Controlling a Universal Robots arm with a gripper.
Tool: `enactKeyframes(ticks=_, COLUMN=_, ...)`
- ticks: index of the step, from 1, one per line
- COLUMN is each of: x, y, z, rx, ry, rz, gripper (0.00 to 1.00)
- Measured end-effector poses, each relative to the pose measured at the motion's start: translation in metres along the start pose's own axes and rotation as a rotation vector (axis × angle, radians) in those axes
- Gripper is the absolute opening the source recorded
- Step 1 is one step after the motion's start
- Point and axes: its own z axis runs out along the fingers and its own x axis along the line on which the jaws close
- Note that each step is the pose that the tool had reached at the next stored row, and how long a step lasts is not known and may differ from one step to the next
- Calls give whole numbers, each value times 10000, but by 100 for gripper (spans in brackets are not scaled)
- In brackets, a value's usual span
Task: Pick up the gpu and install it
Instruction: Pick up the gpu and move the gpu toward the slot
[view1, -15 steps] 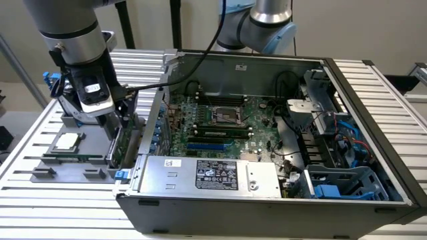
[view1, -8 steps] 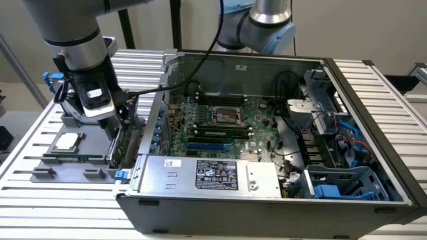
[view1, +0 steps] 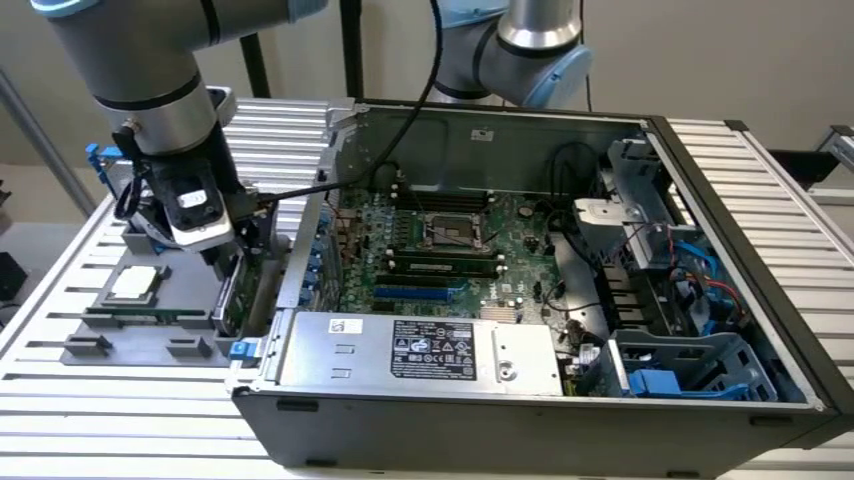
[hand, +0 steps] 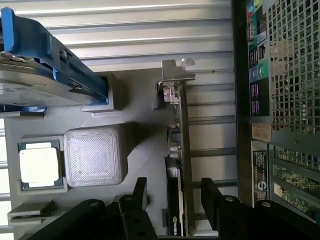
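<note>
Starting at the exterior view's left, the gpu (view1: 227, 295) stands on edge in the grey fixture (view1: 147, 342), not yet lifted. The gripper (hand: 174, 187) straddles it, fingers (hand: 140, 192) wide and clear of the card. Rightward, the open computer case (view1: 534, 420) has no card installed, so both the pick and the fitting remain

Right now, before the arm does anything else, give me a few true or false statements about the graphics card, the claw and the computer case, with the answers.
1. The gpu stands on edge in the gray holder, outside the computer case. True.
2. The claw is shut on the gpu. False: its fingers stand apart, one on each side of the card.
3. A processor chip lies flat in the holder. True.
4. The case is closed up. False: its side is open and the motherboard shows.
</note>
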Motion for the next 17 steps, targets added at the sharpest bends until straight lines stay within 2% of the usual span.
enactKeyframes(ticks=6, x=11, y=-6, z=102, rx=-7, ry=-157, rz=-8, gripper=100)
enactKeyframes(ticks=12, x=12, y=-23, z=121, rx=-7, ry=-174, rz=23, gripper=100)
enactKeyframes(ticks=17, x=17, y=-25, z=126, rx=0, ry=-189, rz=318, gripper=100)
